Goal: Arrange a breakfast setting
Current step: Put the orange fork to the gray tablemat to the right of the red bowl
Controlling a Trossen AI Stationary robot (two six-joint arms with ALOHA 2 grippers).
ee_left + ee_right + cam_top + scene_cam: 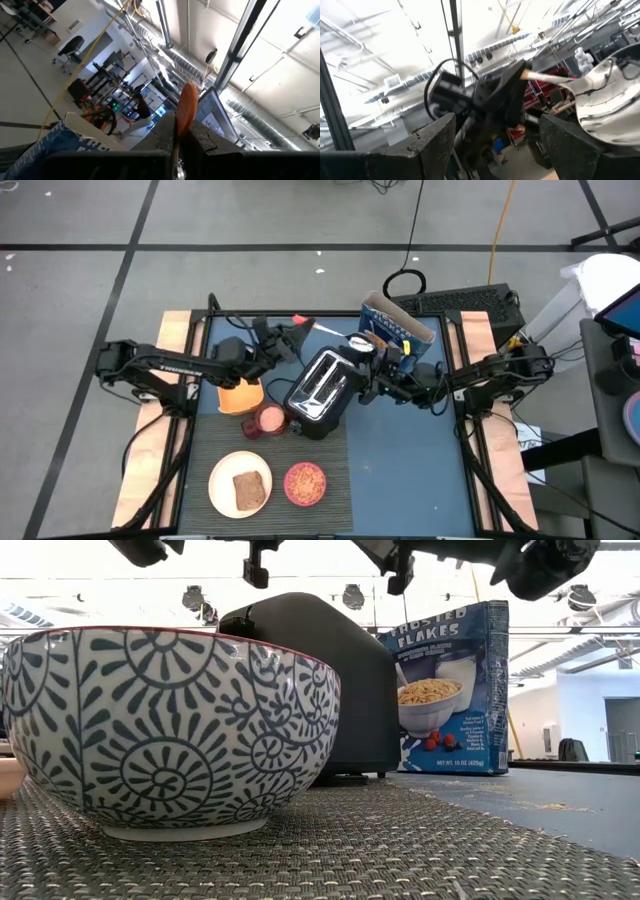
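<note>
Left fingers (200,140) are pinching shut on the spoon's red handle, holding the spoon (330,332) in the air above the toaster (320,385). Right fingers (432,145) are standing wide and empty just beside it, facing the metal end.

I'm reading the plate (222,472), which is carrying the toast (250,490) at the tabletop's near edge, as heavy and breakable, so I'd take it by the rim. The cereal bowl (305,483) is sitting beside it, breakable and spillable. The spoon looks light, stiff and slick, so the handle's middle is safest.
</note>
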